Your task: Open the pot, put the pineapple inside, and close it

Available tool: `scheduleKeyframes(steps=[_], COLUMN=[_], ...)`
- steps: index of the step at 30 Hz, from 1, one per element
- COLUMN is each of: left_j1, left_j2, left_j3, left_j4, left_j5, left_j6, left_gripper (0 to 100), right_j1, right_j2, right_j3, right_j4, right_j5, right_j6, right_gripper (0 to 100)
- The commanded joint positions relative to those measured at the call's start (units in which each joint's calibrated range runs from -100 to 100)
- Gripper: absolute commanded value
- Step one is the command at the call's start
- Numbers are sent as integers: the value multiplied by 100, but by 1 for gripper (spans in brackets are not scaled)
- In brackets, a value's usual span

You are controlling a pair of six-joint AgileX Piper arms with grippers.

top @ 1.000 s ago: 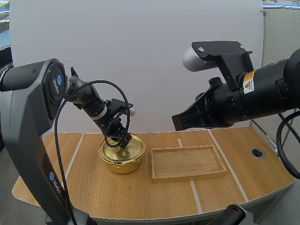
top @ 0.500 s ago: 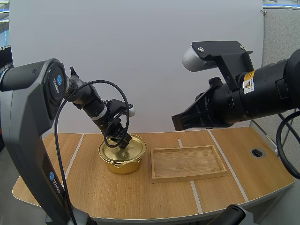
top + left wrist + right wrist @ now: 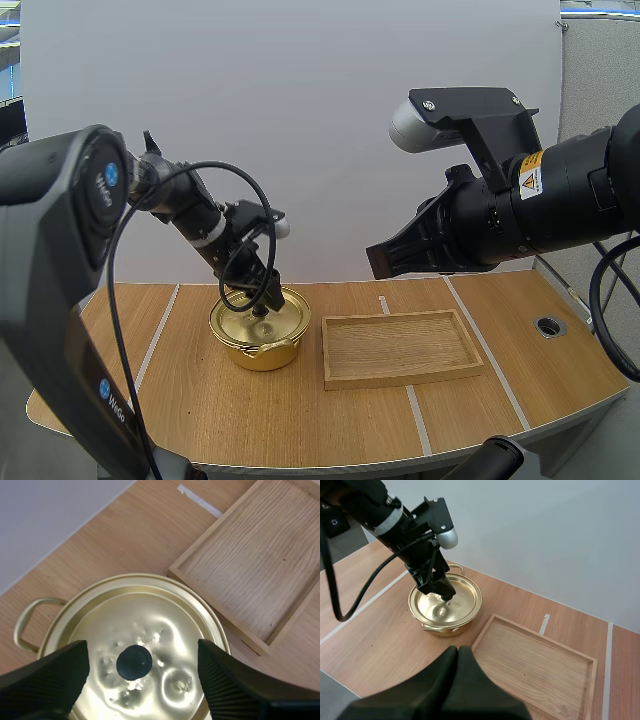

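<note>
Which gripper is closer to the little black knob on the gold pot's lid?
Left. The left gripper sits over the pot, open fingers on either side of the knob. The right gripper is shut, up high, off toward the wooden tray.

The high view sits behind and above the arm bases and looks forward and down, taking in the whole desk (image 3: 300,420) from well back. The left wrist view hangs close over the pot (image 3: 258,352), facing almost straight down onto its lid (image 3: 160,615) between the parted fingers (image 3: 50,672) of the left hand (image 3: 142,652). The right wrist view stands higher and farther off, looking down and across the desk past the right hand (image 3: 457,655). All three views share the pot and the wooden tray (image 3: 535,665).
</note>
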Motion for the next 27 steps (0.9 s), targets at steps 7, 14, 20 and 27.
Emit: scheduleKeyframes(steps=[7, 14, 20, 27], left_j1=[-11, -5, -5, -5], left_j2=[-2466, -4476, -5761, -6806], left_j3=[-276, -562, -562, -562], left_j4=[289, 581, 621, 632], left_j5=[809, 1542, 1878, 2144], left_j6=[-353, -639, -745, -1241], left_gripper=[100, 100, 100, 100], right_j1=[-19, -19, -28, -95], right_j2=[-54, -104, -385, -791], right_j3=[2, 1, 1, 1], right_j4=[-42, -42, -90, -175], right_j5=[0, 0, 0, 0], right_j6=[-27, -27, -27, -27], right_gripper=[0, 0, 0, 0])
